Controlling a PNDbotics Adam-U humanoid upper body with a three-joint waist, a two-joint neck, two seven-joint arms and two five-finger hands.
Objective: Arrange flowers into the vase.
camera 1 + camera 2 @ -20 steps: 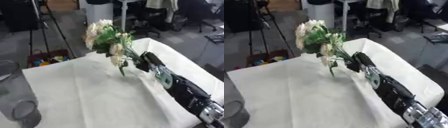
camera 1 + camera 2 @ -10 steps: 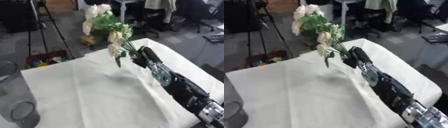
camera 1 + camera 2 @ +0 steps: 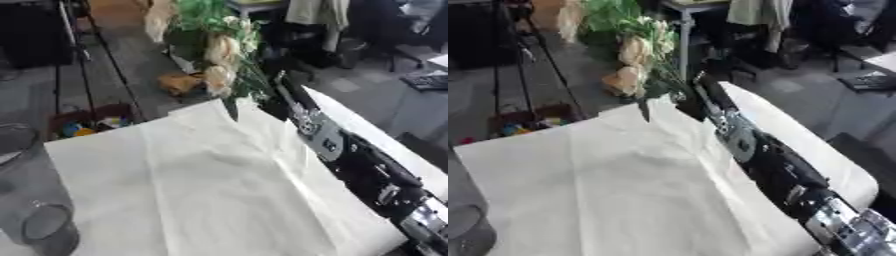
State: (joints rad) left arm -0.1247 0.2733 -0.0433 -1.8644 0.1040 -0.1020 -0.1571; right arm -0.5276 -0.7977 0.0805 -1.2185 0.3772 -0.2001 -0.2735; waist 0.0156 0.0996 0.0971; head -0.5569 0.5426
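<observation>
The right hand [image 3: 278,92] pinches the flowers [image 3: 214,47] — light, floppy, fragile — apparently at the stems; the vase [image 3: 35,200] waits at eight o'clock.

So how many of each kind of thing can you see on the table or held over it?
Bunch of flowers: 1, held up by the right hand
Vase: 1, clear, at the table's near left
Cloth: 1, white, covering the table
Total: 3
</observation>
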